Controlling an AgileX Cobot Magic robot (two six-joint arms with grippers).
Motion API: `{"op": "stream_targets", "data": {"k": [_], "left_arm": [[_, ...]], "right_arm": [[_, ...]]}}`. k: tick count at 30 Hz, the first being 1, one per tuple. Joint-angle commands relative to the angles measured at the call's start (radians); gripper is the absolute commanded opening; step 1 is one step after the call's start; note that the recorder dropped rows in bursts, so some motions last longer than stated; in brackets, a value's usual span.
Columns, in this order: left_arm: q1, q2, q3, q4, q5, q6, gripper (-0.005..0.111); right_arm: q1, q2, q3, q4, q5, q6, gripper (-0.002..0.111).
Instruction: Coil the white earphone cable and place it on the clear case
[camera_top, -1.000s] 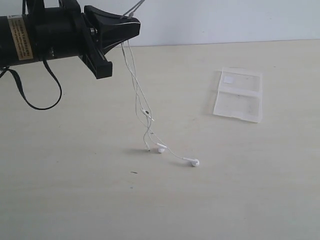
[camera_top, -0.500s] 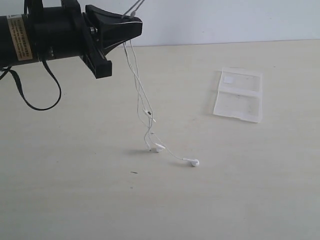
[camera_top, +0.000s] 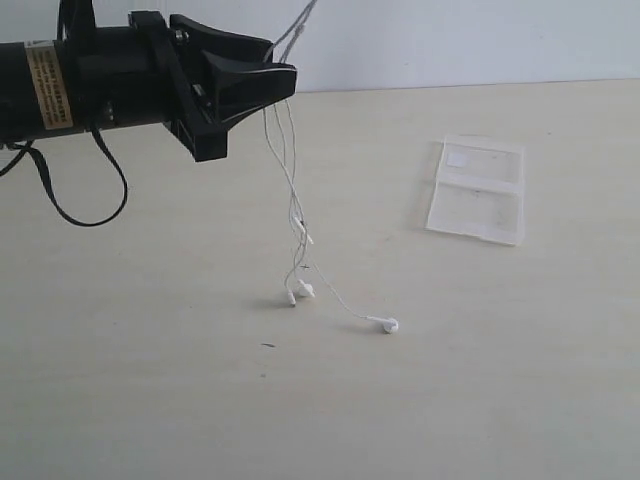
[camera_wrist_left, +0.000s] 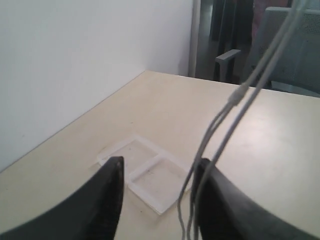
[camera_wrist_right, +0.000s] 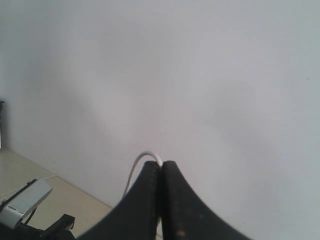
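Observation:
The white earphone cable (camera_top: 293, 190) hangs in doubled strands from above the exterior view's top edge down to the table. One earbud (camera_top: 389, 324) lies on the table to the right, and the other end pieces (camera_top: 300, 291) rest near the strands' foot. My left gripper (camera_top: 283, 60) is high at the left and open, the strands (camera_wrist_left: 235, 100) running past its inner finger (camera_wrist_left: 210, 190). My right gripper (camera_wrist_right: 161, 164) is shut on a loop of the cable (camera_wrist_right: 142, 160), facing a blank wall. The clear case (camera_top: 477, 190) lies flat at the right, also visible between the left fingers (camera_wrist_left: 150, 175).
A black robot cable (camera_top: 75, 195) loops below the left arm. The table's far edge meets a white wall (camera_top: 450, 40). A chair (camera_wrist_left: 270, 45) stands beyond the table's end in the left wrist view.
My left gripper's jaws have opened and let go of the cable. The hanging strands have swung slightly right, and the nearer earbud has shifted a little on the table.

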Motion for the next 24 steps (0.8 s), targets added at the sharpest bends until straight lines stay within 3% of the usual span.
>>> {"op": "stream_targets", "data": {"k": [1, 5, 8, 14, 18, 24], "left_arm": [[-0.002, 0.036, 0.003, -0.002, -0.055, -0.008, 0.045], [-0.002, 0.05, 0.003, 0.0, -0.083, -0.008, 0.045], [-0.059, 0.058, 0.003, -0.011, -0.098, 0.025, 0.045], [-0.059, 0.058, 0.003, 0.003, -0.13, 0.012, 0.045], [-0.059, 0.058, 0.003, 0.04, -0.131, -0.004, 0.064], [-0.059, 0.064, 0.003, 0.06, -0.131, -0.02, 0.067]], "right_arm": [[-0.005, 0.006, -0.019, -0.003, 0.019, -0.009, 0.0], [-0.005, 0.01, -0.023, -0.003, 0.022, -0.009, 0.0], [-0.005, 0.034, -0.023, -0.003, 0.022, -0.009, 0.0], [-0.005, 0.036, -0.023, -0.003, 0.022, -0.009, 0.0], [-0.005, 0.055, -0.023, -0.003, 0.015, -0.005, 0.0], [-0.005, 0.129, -0.023, 0.001, -0.017, -0.005, 0.0]]}}
